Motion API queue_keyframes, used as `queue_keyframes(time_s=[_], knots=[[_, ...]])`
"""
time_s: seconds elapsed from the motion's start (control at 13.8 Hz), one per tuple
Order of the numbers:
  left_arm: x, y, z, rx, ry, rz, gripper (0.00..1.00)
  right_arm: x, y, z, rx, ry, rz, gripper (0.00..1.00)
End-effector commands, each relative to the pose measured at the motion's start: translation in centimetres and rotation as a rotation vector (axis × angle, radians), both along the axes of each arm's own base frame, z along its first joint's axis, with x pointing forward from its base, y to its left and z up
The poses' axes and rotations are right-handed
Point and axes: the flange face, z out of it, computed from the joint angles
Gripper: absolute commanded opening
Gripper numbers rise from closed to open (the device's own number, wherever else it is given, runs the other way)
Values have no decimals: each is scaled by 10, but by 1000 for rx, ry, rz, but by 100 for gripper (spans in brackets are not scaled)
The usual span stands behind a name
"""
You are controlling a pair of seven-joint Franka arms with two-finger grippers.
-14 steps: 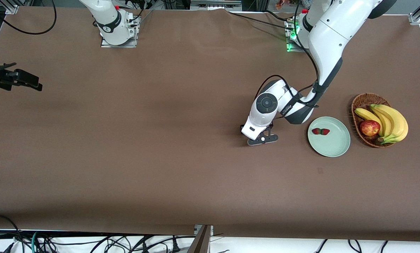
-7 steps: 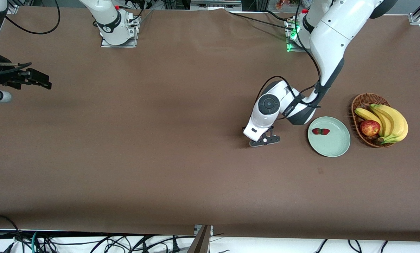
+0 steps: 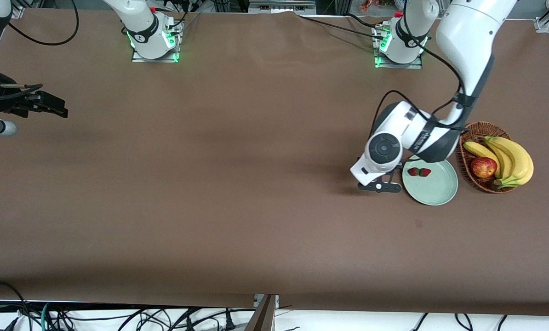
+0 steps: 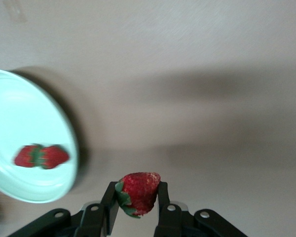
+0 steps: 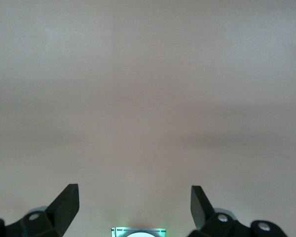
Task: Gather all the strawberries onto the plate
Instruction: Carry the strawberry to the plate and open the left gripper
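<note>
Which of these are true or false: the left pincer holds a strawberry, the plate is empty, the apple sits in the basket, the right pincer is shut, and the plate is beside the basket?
1. The left pincer grips a small red strawberry. True.
2. The round pale mint-green plate is empty. False: two red strawberries lie on it, side by side.
3. The round red-yellow apple sits in the brown woven wicker basket. True, beside the yellow bananas.
4. The right pincer is shut. False: it is open and holds nothing.
5. The plate lies beside the basket. True.
</note>
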Motion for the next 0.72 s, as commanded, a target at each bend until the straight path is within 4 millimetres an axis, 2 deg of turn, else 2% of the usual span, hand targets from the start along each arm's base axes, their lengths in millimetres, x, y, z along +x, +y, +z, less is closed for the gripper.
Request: queue_keyframes(time_s=[0.0, 0.14, 0.29, 0.36, 0.43, 0.51, 0.58, 0.65], knots=[[6, 48, 8, -22, 70, -151, 6, 1, -2, 1, -15, -7, -4, 100], [18, 94, 17, -76, 107, -268, 11, 1, -1, 1, -17, -7, -2, 100], [25, 135, 18, -126, 135, -358, 13, 1, 2, 1, -13, -7, 2, 100], [31, 157, 18, -163, 130, -421, 21, 1, 2, 2, -15, -8, 4, 100], [38, 178, 18, -206, 108, -483, 44, 1, 2, 3, -15, -10, 4, 100], [41, 191, 10, -239, 102, -527, 99, 1, 2, 4, -16, -13, 4, 100], [42, 200, 10, -257, 101, -529, 100, 2, 2, 4, -18, -16, 5, 100], [41, 197, 9, -278, 100, -517, 100, 2, 2, 4, -18, -16, 5, 100]])
